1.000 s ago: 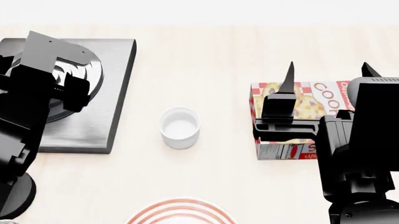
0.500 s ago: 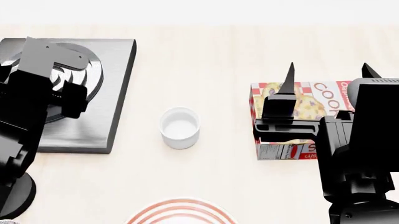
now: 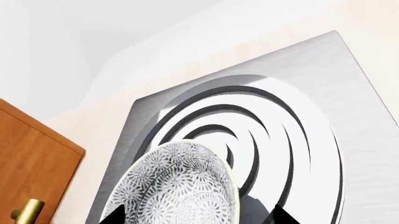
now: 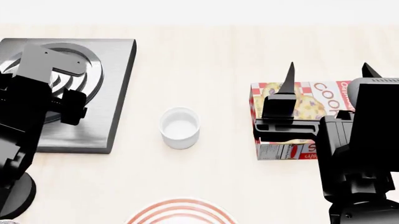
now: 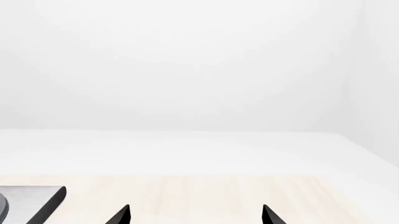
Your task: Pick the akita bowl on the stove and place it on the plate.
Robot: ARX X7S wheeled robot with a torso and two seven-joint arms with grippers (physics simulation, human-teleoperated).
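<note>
One arm is near: the left gripper (image 3: 194, 219) straddles the tilted akita bowl (image 3: 177, 186) over the stove (image 4: 106, 116), grip unconfirmed; the right gripper (image 5: 195, 215) hangs wide, far off

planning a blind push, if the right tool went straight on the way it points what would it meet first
Nothing close: the right tool points out over bare tabletop, its tips spread and empty. The stove lies off to one side of that line. Past the table edge, depth is unclear.
</note>
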